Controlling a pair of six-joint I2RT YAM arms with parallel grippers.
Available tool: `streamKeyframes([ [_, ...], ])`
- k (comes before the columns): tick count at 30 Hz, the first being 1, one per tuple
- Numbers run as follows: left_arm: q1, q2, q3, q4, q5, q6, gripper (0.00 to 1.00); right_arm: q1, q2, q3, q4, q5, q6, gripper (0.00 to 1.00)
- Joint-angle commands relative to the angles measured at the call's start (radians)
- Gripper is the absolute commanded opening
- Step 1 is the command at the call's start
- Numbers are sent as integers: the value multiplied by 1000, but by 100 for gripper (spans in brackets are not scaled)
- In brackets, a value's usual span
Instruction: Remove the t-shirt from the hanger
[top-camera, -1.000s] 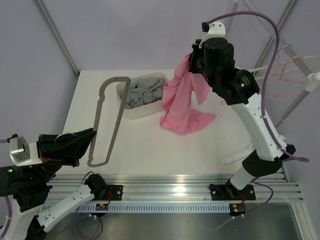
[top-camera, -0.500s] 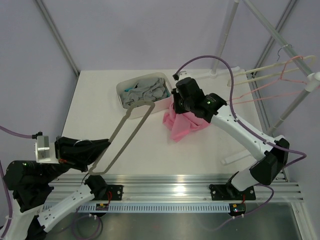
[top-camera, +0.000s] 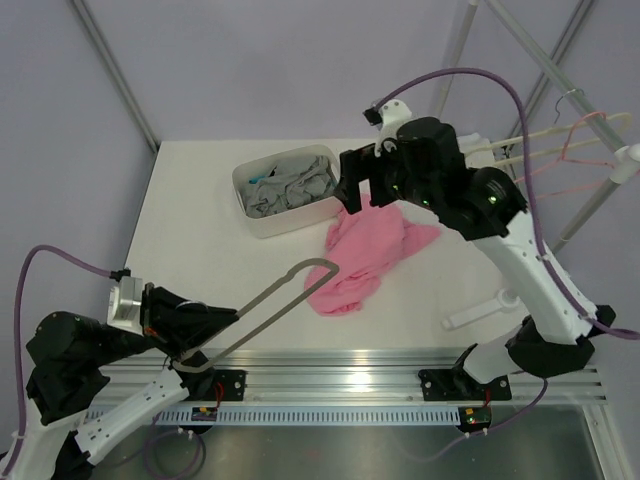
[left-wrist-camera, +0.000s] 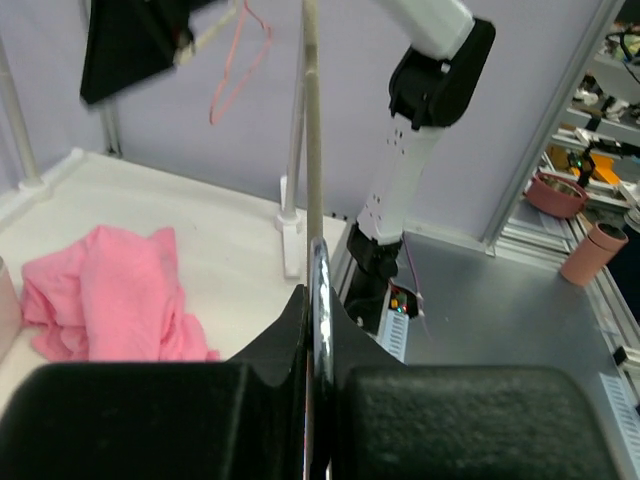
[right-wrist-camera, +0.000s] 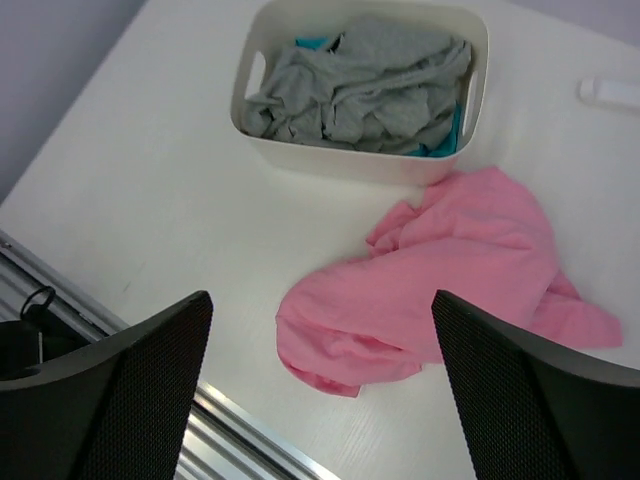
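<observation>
The bright pink t-shirt (top-camera: 365, 255) lies crumpled on the white table, in front of the tub, with nothing gripping it; it also shows in the wrist views (right-wrist-camera: 450, 280) (left-wrist-camera: 110, 295). The dark grey-brown hanger (top-camera: 310, 265) is free of the shirt and slants up from the table's near left edge. My left gripper (top-camera: 190, 345) is shut on its silver hook (left-wrist-camera: 320, 300), and the hanger runs upward from the jaws (left-wrist-camera: 312, 120). My right gripper (top-camera: 365, 190) hangs above the t-shirt, open and empty (right-wrist-camera: 320, 300).
A white tub (top-camera: 285, 190) (right-wrist-camera: 360, 90) of grey clothes stands at the back of the table. A cream hanger and a thin pink wire hanger (top-camera: 560, 145) hang on the rack at the right. An aluminium rail (top-camera: 350, 365) runs along the near edge.
My right gripper opened and let the t-shirt drop onto the table, then rose above it. My left arm lowered the hanger, clear of the shirt.
</observation>
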Motion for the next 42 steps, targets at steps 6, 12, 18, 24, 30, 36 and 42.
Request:
streamKeyframes([
  [6, 1, 67, -32, -103, 155, -9, 0, -1, -170, 91, -158, -304, -135, 99],
  [12, 1, 110, -34, -105, 175, 13, 0, -1, -161, 122, -158, -755, -230, 100],
  [18, 1, 172, -42, -105, 163, 18, 0, 80, -105, 136, -220, -887, -334, 100],
  [24, 1, 230, -57, -93, 182, 19, 0, 160, -111, -72, -217, -861, -412, 96],
  [30, 1, 252, -66, -85, 161, 11, 0, 170, -125, -142, -151, -892, -415, 90],
  [36, 1, 259, -86, -60, 170, -2, 0, 243, -48, -145, -151, -806, -414, 83],
  [42, 1, 259, -97, -51, 170, -5, 0, 281, 0, -160, -145, -763, -411, 77],
])
